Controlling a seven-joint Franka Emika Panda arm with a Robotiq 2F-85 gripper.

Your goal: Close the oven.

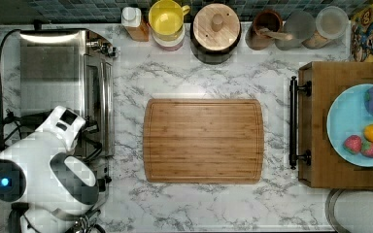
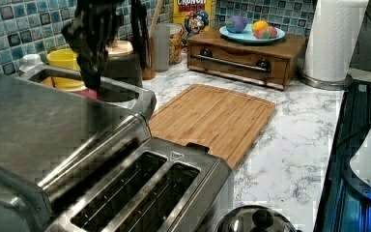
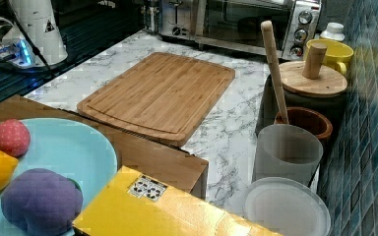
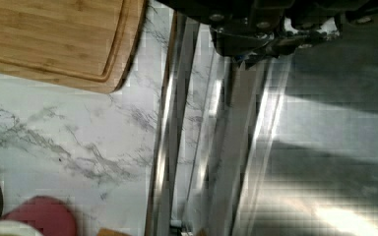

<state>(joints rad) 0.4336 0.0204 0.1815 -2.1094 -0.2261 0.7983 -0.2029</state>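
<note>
Oven (image 3: 248,22) sits at far end of marble table (image 3: 128,54) beyond the cutting board (image 3: 162,93), door up. Pincer (image 4: 256,42) over oven's top front edge; it's about closed.

One oven (image 1: 63,87), one toaster (image 2: 140,193), one cutting board (image 1: 203,141), one plate (image 1: 342,121) (four toy foods on it).
</note>
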